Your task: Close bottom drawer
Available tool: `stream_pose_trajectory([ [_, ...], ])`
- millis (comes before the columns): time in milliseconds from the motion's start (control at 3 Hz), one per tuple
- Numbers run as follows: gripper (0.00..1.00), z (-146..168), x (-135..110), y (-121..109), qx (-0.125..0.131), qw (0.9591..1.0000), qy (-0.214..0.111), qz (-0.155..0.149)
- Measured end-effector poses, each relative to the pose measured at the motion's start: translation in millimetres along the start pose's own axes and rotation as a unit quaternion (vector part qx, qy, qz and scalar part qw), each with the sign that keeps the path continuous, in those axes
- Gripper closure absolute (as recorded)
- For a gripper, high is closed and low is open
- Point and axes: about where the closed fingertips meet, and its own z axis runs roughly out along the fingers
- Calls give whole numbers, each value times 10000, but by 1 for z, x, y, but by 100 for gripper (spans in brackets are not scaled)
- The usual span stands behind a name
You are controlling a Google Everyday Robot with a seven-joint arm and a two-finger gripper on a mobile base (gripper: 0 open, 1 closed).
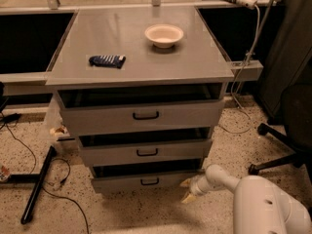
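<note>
The bottom drawer (pixel 146 181) is the lowest of three grey drawers in a grey cabinet. It has a flat front with a small dark bar handle and stands a little way out. My gripper (pixel 186 190) is low near the floor, at the right end of that drawer's front, on a white arm (pixel 253 204) that comes in from the lower right. Its pale fingers (pixel 187 198) are spread apart and hold nothing.
The middle drawer (pixel 146 151) and top drawer (pixel 144 115) also stand slightly out. On the cabinet top are a white bowl (pixel 164 34) and a dark blue packet (pixel 107 60). A black chair base (pixel 280 145) is at right. Cables and a black bar (pixel 36 186) lie on the floor at left.
</note>
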Motion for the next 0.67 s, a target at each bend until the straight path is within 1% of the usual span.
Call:
stream_pose_trajectory([
  [333,0,-13,-26,-22,215,9994,0,-254],
  [667,0,-13,-26,-22,215,9994,0,-254],
])
